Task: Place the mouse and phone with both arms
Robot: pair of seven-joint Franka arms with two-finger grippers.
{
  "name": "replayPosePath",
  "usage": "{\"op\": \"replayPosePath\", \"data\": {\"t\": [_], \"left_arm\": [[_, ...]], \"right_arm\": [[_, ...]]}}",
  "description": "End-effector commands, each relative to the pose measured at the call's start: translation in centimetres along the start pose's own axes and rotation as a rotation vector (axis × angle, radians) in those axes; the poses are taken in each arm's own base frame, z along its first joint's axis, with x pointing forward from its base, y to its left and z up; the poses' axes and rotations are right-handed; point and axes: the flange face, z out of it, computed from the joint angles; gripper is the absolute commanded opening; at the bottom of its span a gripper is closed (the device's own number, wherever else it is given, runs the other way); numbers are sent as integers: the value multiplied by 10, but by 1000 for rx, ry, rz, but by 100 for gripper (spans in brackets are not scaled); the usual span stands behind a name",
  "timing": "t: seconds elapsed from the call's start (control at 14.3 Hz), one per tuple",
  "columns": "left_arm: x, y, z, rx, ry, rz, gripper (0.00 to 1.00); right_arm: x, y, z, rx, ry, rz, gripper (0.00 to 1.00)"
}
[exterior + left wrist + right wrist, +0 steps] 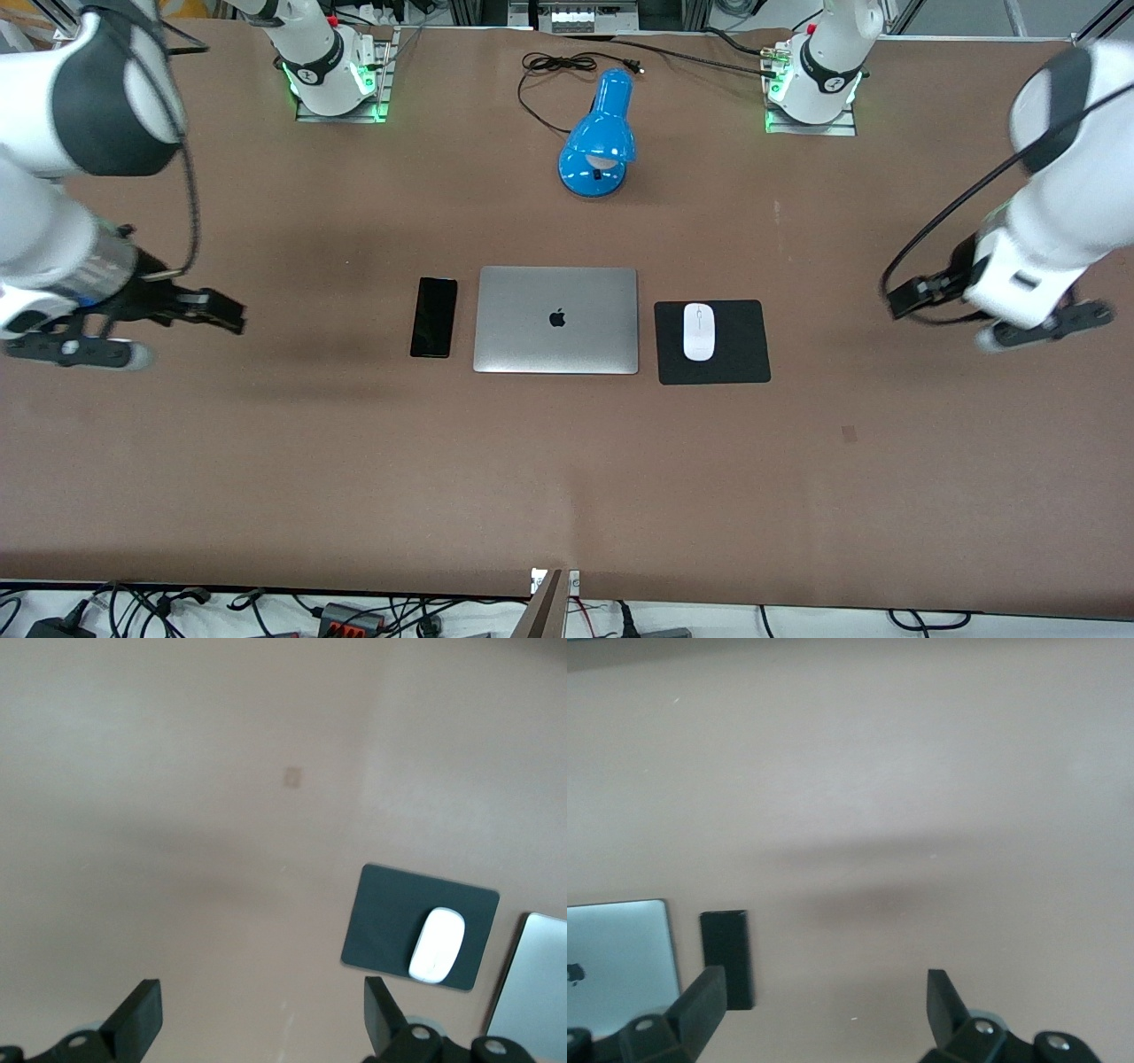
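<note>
Two grippers up over bare table, both empty. Right gripper [226,312] at the right arm's end, well apart from the laptop [556,319], fingers [702,999] spread wide with nothing between them. Phone [434,317] flat on the table just beside the laptop, toward the right arm's end, long edge parallel to the laptop's side, a narrow strip of table between the two. Laptop closed, silver, logo up, mid-table. Blue lamp [599,137] farther from the front camera than the laptop, lying with its black cord [554,66] trailing toward the bases. Black mat [735,341] just beside the laptop, toward the left arm's end, not touching it. Mouse [698,331] resting on the mat, on the half closer to the laptop, lengthwise like the phone. Left gripper [904,297] at the left arm's end, well apart from the mat and laptop, fingers [137,1020] spread wide, holding nothing.
</note>
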Motion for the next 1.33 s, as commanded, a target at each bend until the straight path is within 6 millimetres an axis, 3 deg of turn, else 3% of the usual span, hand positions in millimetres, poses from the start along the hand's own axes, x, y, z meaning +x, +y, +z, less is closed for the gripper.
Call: {"op": "replayPosePath", "data": {"t": [0.0, 0.07, 0.28, 0.35, 0.56, 0.84, 0.98, 1.26], "left_arm": [[-17, -3, -32, 22, -31, 25, 100], [-24, -3, -41, 23, -21, 44, 100], [-40, -1, -37, 34, -36, 69, 100], [-52, -2, -34, 28, -45, 68, 100], [-56, -9, -32, -55, -28, 59, 100], [-70, 11, -33, -57, 0, 105, 100], [-79, 7, -30, -59, 24, 100, 100], [-67, -12, -29, -78, 17, 147, 100]], "right_arm": [[-1, 41, -26, 33, 19, -32, 100], [-2, 54, -33, 32, 30, -63, 100], [-3, 81, -41, 30, 41, -101, 100], [-3, 83, -42, 28, 43, -108, 100], [-10, 81, -47, -15, 45, -122, 100], [-29, 79, -45, -22, 33, -129, 100], [-43, 80, -32, -21, 25, -127, 100], [-84, 84, -17, -20, 59, -131, 100]]}}
